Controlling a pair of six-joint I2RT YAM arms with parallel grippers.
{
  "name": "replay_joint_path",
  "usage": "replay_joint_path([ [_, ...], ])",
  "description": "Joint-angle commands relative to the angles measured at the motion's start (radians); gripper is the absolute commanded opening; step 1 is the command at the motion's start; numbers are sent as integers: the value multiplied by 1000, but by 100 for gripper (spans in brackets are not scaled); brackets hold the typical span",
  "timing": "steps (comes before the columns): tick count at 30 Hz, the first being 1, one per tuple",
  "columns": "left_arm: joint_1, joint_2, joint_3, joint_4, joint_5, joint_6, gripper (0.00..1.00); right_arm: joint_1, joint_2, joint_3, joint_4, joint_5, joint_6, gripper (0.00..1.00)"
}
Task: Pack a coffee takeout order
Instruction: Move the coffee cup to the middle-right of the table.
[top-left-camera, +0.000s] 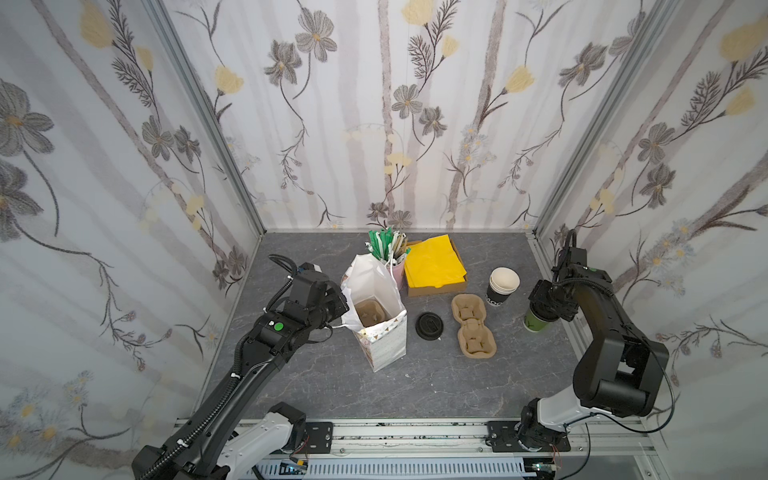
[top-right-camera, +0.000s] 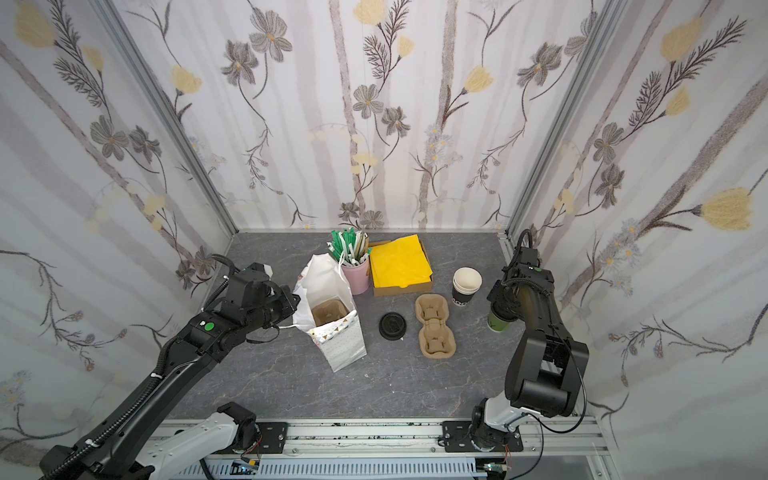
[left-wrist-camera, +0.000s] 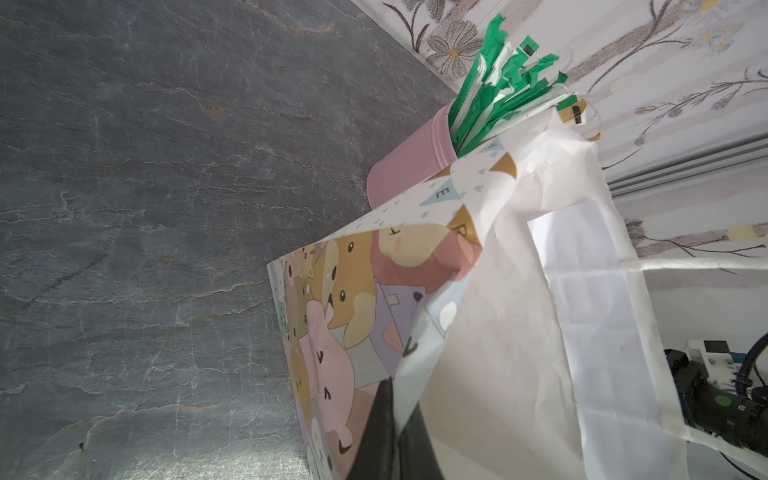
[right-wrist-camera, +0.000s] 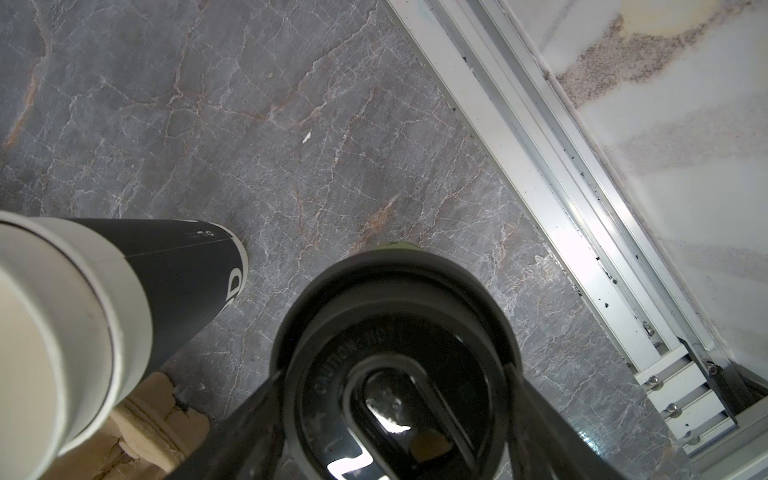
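The black lid (right-wrist-camera: 386, 316) on the green cup (top-left-camera: 537, 328) reads "CAUTION".

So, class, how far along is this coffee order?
Done: one carrier sits inside the bag, which the left pincer pinches open. In hand: right pincer flanks the lidded green cup, grip unclear. Left: cup, yellow napkin and a stick are outside the bag.

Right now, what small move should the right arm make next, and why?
Probably close the right gripper fully on the green cup before lifting: its jaws stand on either side of the black lid, and the left gripper holds the bag open.
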Motion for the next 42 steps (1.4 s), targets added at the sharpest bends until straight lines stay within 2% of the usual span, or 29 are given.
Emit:
replay_joint_path([
  [1, 1, 31, 24, -7, 33, 16, 0, 3, 10, 5, -16, 12, -28, 80],
  [15, 1, 46, 38, -7, 40, -3, 0, 16, 3, -39, -19, 32, -41, 82],
  [30, 1, 65, 41, -3, 51, 26, 0, 18, -53, -35, -14, -9, -20, 76],
  [42, 2, 53, 23, 1, 58, 28, 0, 104, -62, -58, -23, 28, -40, 77],
])
